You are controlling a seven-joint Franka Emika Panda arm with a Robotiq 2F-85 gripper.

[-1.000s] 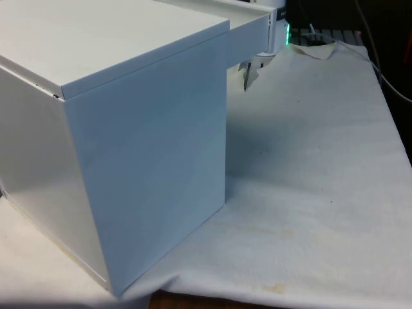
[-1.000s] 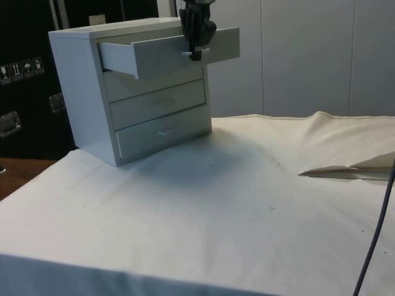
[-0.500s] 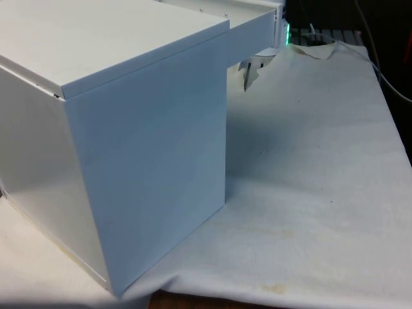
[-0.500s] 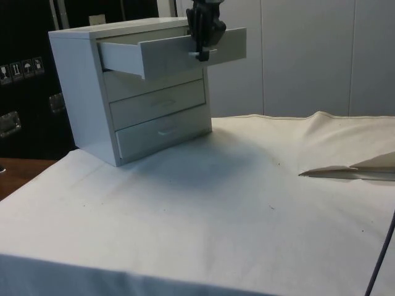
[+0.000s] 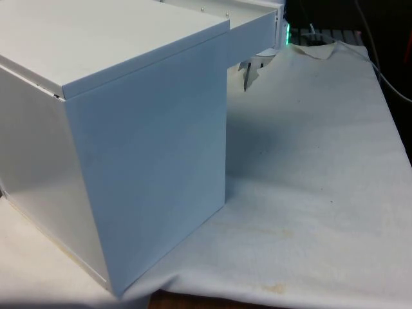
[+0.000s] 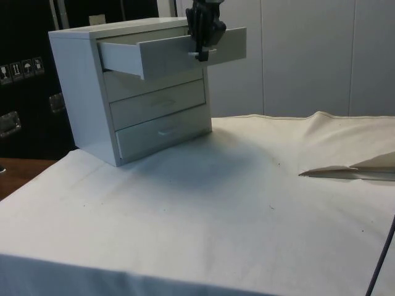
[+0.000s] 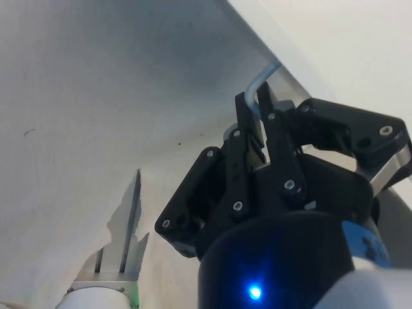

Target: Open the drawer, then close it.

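A white chest of four drawers (image 6: 92, 92) stands on the table, its plain side (image 5: 148, 161) turned to the front view. Its top drawer (image 6: 166, 54) is pulled well out; the three lower ones are shut. In the front view the open drawer (image 5: 248, 35) juts past the chest at the far end. My black gripper (image 6: 202, 52) hangs from above at the drawer's front and is shut on the drawer's metal handle (image 7: 257, 87). In the wrist view the two fingers (image 7: 239, 125) pinch the thin bent bar, gripper (image 7: 257, 122).
White cloth (image 6: 216, 203) covers the table, with a raised fold (image 6: 345, 169) at the side view's right. A dark cable (image 6: 379, 259) hangs at the right edge there. Dark cabinets (image 6: 24, 80) stand behind the chest. Cables (image 5: 386, 71) lie at the far right of the front view.
The top drawer slid further out with my gripper on its handle during the first half second. Since then nothing has moved.
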